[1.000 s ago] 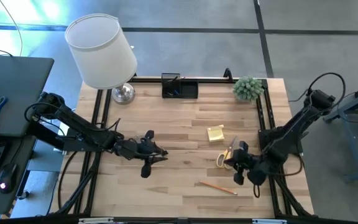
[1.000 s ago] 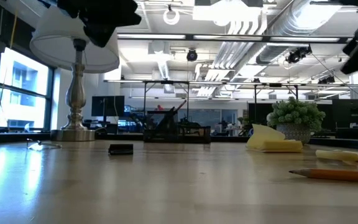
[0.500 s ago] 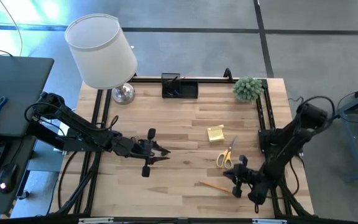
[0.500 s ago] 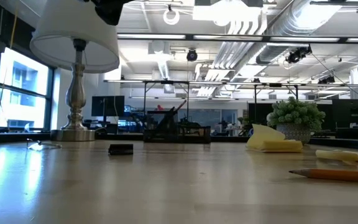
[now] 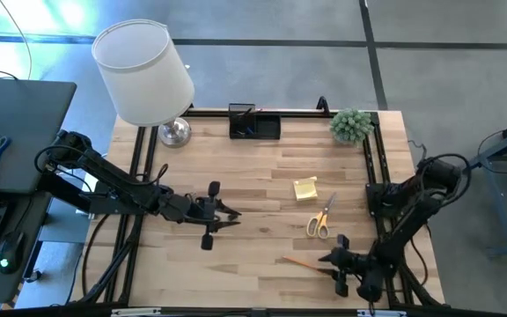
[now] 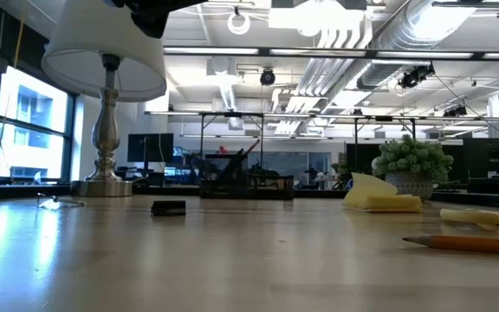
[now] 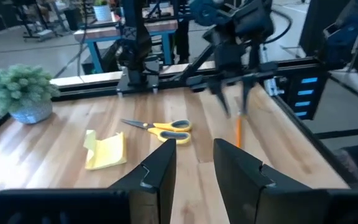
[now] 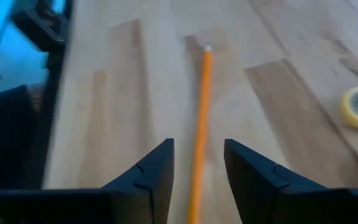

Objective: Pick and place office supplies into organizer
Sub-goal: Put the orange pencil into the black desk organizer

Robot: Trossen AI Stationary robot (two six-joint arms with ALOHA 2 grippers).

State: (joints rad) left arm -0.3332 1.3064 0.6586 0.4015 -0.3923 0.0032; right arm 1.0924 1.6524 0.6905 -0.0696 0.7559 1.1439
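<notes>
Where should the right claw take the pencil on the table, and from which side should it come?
Probably at the mid-shaft of the pencil, coming down from above. It lies flat on the table, and the open right claw already straddles its thin shaft, fingers on either side.

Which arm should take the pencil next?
Right. Its tool is open and lined up over the pencil at the table's near right; the wrist view shows the pencil between its fingers. The left tool sits mid-table, farther away.
</notes>
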